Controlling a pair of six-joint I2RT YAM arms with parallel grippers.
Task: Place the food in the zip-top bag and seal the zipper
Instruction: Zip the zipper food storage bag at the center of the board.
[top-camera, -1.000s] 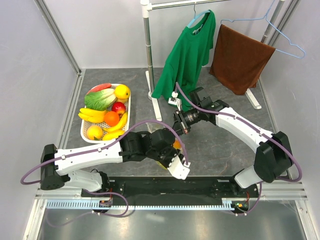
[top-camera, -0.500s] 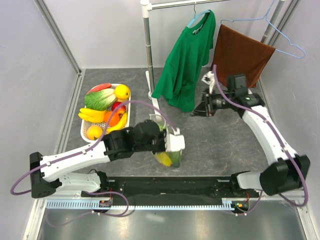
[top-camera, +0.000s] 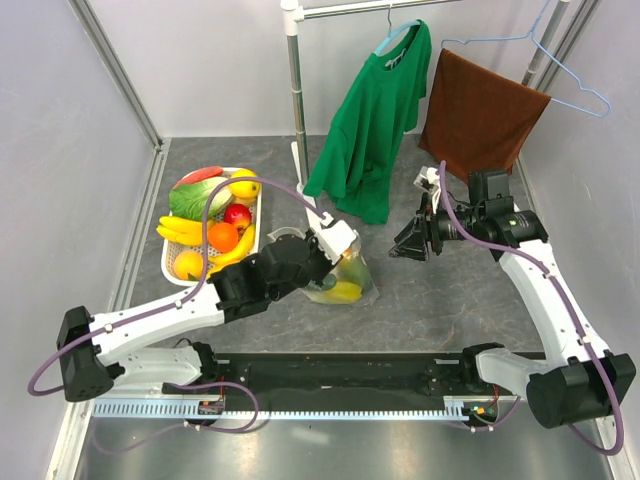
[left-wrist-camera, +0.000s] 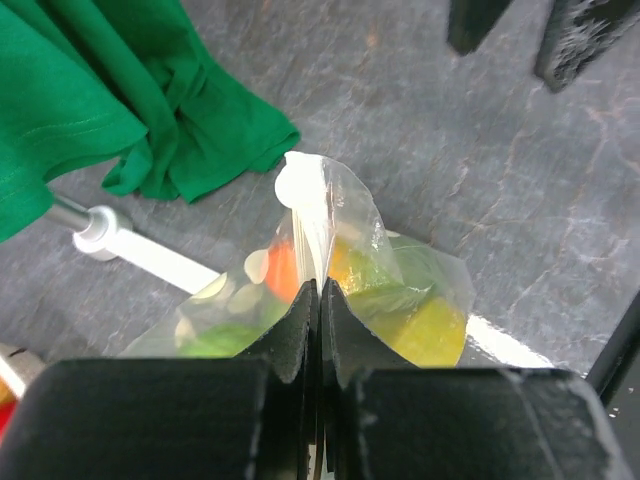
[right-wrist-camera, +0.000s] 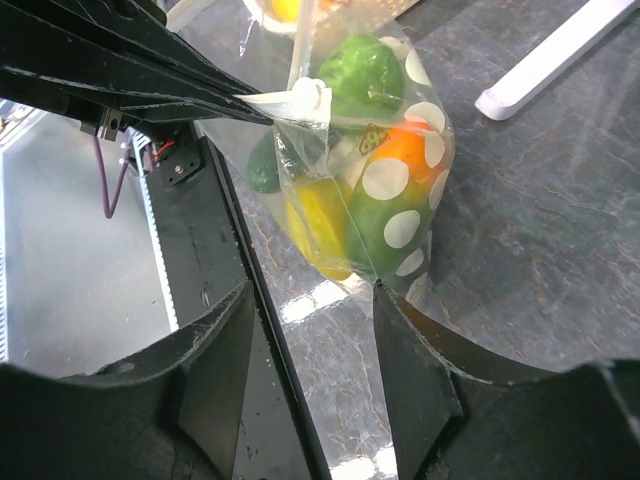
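Grey stone-look table (top-camera: 450, 300) is carrying the zip-top bag (top-camera: 348, 287), some food (right-wrist-camera: 365, 80) already inside. Left gripper (top-camera: 333, 240) is pinching the zipper (left-wrist-camera: 305, 225) with jaws fully closed; I cannot tell whether it is sealed. Right gripper (top-camera: 408, 245) is hanging part-spread, empty, well apart. Farther back, more food is lying in the white tray (top-camera: 167, 262); only the wrist views are showing the bag's contents clearly.

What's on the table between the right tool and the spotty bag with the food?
Nothing. Only bare grey table lies between the right tool and the zip-top bag. The top view shows this.
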